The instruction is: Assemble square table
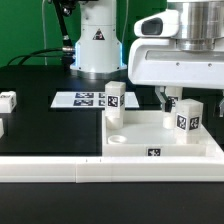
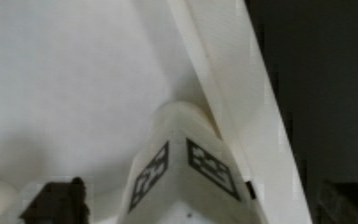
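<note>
The square table's white top (image 1: 150,135) lies on the black table, raised rim up, with a tag on its front wall. One white tagged leg (image 1: 114,100) stands upright in the back corner socket on the exterior view's left. A second leg (image 1: 184,116) stands upright at the back corner on the right. My gripper (image 1: 183,100) hangs directly over it, fingers (image 1: 167,97) either side. In the wrist view this leg (image 2: 185,165) rises between the jaws, with a gap showing between it and the dark finger (image 2: 60,203). The gripper (image 2: 202,205) is open and holds nothing.
Two loose legs (image 1: 7,100) (image 1: 2,127) lie at the exterior view's left edge. The marker board (image 1: 80,99) lies behind the table top, in front of the robot base (image 1: 95,45). A long white border rail (image 1: 100,170) runs along the front.
</note>
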Tool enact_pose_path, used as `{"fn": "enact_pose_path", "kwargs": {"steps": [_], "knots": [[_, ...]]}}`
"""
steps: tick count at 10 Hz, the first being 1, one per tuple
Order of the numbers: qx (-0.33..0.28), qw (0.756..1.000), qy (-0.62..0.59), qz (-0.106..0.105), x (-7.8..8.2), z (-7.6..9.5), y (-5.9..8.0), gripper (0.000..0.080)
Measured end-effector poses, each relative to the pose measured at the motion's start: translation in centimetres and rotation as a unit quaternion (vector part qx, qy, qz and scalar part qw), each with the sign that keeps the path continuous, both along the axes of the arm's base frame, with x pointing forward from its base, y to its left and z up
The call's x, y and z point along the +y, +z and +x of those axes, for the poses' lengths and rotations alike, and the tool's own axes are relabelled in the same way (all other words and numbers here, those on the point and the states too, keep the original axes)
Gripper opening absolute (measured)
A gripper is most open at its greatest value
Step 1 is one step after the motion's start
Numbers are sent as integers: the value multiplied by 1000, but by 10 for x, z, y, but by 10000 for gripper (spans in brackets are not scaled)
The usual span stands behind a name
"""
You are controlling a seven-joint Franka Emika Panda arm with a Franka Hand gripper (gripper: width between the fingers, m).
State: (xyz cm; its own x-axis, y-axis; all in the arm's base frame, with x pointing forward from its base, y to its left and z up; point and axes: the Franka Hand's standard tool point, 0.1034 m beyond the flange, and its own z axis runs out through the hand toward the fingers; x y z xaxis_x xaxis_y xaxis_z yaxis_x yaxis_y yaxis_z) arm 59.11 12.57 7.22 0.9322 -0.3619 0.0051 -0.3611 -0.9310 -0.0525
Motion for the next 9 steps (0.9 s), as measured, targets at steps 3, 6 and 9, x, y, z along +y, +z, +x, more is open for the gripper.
{"fn": "enact_pose_path", "kwargs": {"steps": [3, 6, 9], "knots": [[-6, 992, 122, -5, 0, 1, 0, 649], [-11, 975, 223, -10, -3, 1, 0, 649], [-13, 954, 301, -16, -4, 1, 0, 649]]}}
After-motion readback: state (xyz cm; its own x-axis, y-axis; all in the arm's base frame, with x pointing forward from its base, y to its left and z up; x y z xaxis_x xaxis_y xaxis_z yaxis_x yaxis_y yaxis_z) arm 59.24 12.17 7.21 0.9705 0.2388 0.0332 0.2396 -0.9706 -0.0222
